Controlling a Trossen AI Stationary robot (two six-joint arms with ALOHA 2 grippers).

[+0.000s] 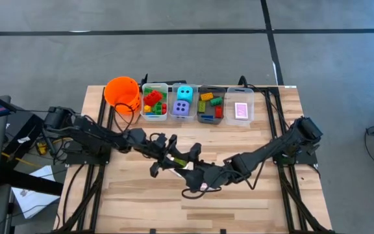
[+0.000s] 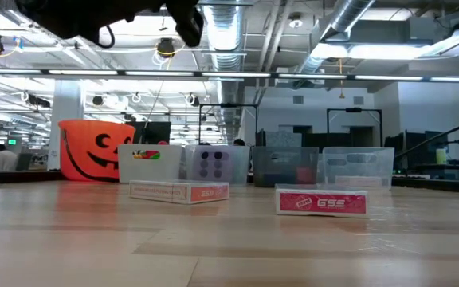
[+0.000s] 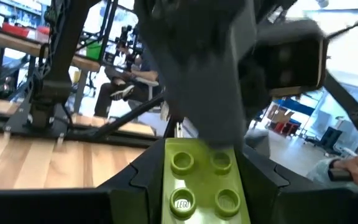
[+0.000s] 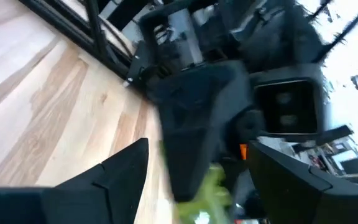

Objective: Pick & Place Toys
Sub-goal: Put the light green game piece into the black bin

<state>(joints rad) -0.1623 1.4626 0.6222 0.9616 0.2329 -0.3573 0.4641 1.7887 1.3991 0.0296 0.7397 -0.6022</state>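
The left hand (image 1: 177,160) and right hand (image 1: 188,170) meet over the bench (image 1: 252,195), a green brick (image 1: 181,162) between them; four clear bins (image 1: 199,104) sit beyond.

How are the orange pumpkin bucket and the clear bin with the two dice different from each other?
The orange pumpkin bucket is round and opaque, with a black face on its side; the clear bin is rectangular and see-through. The bucket shows nothing inside from above, while the bin holds a cyan die and a purple die. The bucket ends the row; the bin has neighbours on both sides. Both are open-topped and stand at the table's far edge.
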